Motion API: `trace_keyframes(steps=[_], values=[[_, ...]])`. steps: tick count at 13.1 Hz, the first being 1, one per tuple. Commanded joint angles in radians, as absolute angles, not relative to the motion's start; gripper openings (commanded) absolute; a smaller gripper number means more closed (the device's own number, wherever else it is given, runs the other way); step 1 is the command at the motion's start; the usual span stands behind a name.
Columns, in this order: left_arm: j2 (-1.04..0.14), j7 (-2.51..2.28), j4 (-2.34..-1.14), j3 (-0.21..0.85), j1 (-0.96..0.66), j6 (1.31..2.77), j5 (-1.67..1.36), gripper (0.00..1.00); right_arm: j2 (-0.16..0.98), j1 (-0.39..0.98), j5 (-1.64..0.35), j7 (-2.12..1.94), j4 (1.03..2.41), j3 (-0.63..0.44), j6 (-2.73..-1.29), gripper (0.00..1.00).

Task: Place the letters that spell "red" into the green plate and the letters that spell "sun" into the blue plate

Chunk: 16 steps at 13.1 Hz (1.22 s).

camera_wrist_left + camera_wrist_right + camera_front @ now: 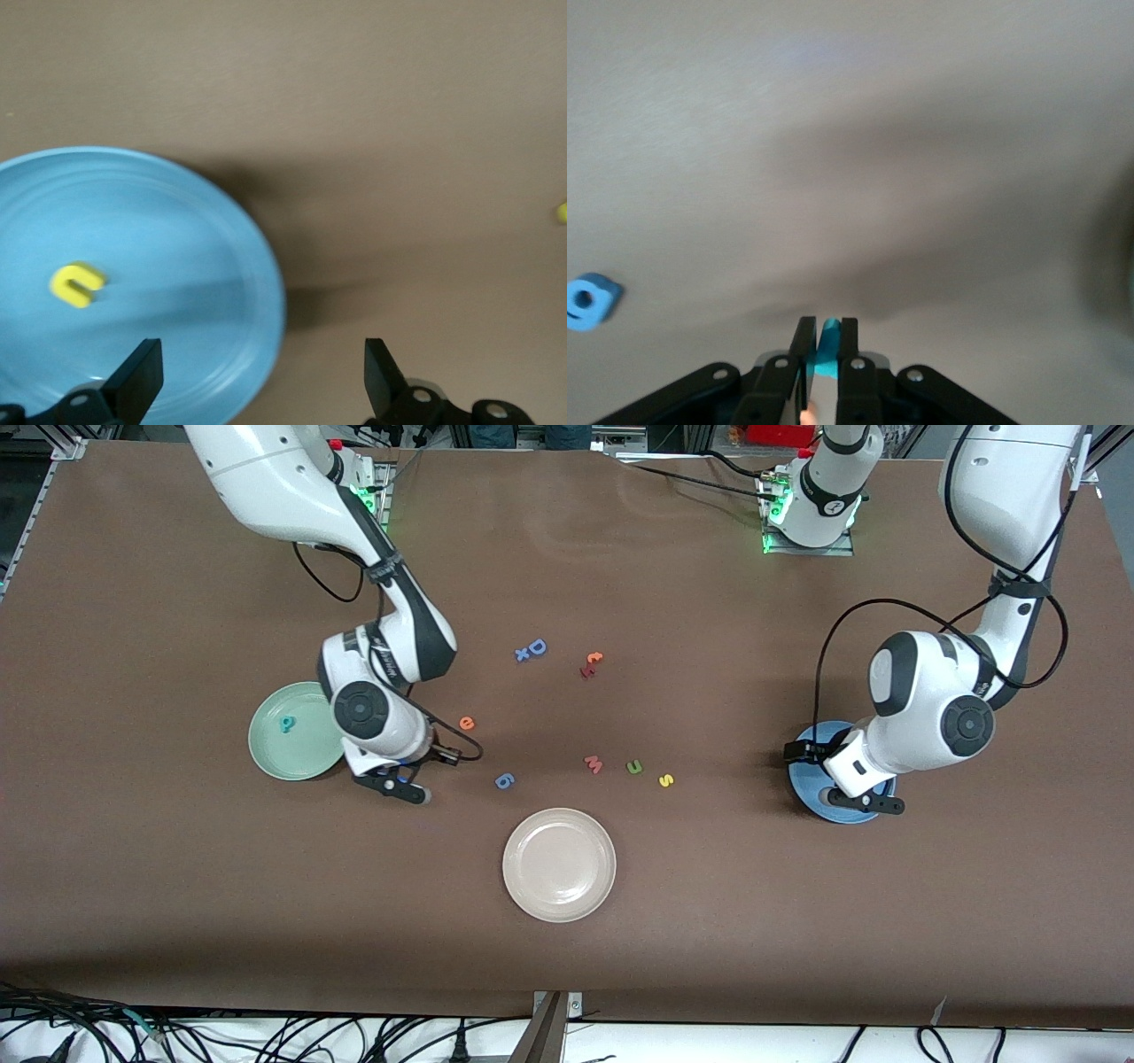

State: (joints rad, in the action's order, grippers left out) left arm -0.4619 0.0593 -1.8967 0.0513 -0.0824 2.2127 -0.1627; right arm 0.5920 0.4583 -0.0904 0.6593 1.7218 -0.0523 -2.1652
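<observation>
The green plate [266,748] holds a teal "d"-shaped letter [286,724]. Just beside that plate, over the table, my right gripper [403,786] [824,326] is shut on a small teal letter [830,341]; the fingers hide its shape. The orange "e" [466,724] lies on the table close by. My left gripper [864,802] [264,363] hangs open and holds nothing over the rim of the blue plate [811,748] [177,230], where a yellow "n" [78,284] lies. The dark green "u" [634,767] and yellow "s" [666,780] lie on the table mid-way between the arms.
A cream plate [559,864] sits nearest the front camera. A blue "6" [504,780] [589,301] and a pink "m" [594,763] lie near the task letters. Farther off are a blue "D" with an "x" [532,649] and a red-orange pair [591,664].
</observation>
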Motion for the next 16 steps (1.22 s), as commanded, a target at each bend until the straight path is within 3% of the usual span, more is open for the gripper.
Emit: trace_keyframes(steps=[1, 3, 6, 10, 13, 15, 16], values=[[-0.465, -0.082, -1.850, 0.044, -0.176, 2.192, -0.181, 1.00, 0.496, 0.453, -0.100, 0.521, 1.733, -0.132, -2.009, 0.09], [-0.485, -0.173, -1.823, 0.044, -0.228, 2.192, -0.178, 1.00, 0.470, 0.453, -0.100, 0.424, 1.735, -0.208, -1.916, 0.09], [-0.550, -0.318, -1.747, 0.044, -0.270, 2.195, -0.178, 1.00, 0.480, 0.440, -0.103, 0.229, 1.793, -0.320, -1.922, 0.10], [-0.613, -0.476, -1.675, 0.044, -0.297, 2.200, -0.175, 1.00, 0.511, 0.377, -0.104, 0.117, 1.908, -0.322, -2.046, 0.10], [-0.643, -0.477, -1.657, 0.044, -0.320, 2.209, -0.176, 1.00, 0.552, 0.370, -0.106, 0.114, 1.914, -0.322, -2.077, 0.12], [-0.664, -0.476, -1.634, 0.044, -0.333, 2.259, -0.173, 1.00, 0.554, 0.370, -0.106, 0.115, 1.914, -0.321, -2.074, 0.25], [-0.681, -0.474, -1.634, 0.044, -0.348, 2.301, -0.172, 1.00, 0.554, 0.370, -0.106, 0.115, 1.914, -0.321, -2.075, 0.45]])
